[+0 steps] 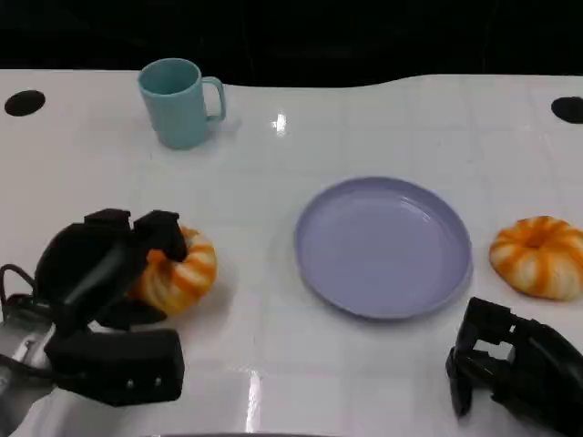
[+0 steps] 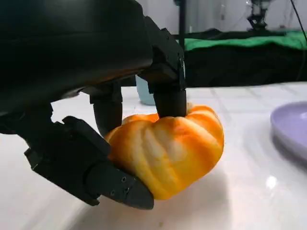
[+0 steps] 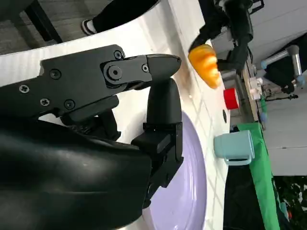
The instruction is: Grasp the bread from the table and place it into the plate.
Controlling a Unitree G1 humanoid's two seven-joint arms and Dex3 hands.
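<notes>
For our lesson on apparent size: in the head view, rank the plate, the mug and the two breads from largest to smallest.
1. Plate, clearly largest.
2. Mug and free bread look alike; unranked.
The held bread is partly hidden by the left hand, so its size is unsure.

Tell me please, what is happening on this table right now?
The robot's left hand grips an orange-and-white bread on the table's left side; its fingers close around it. The purple plate in the middle holds nothing yet. A second bread lies right of the plate, and the right hand waits near it, holding nothing. A teal mug stands at the back.
</notes>
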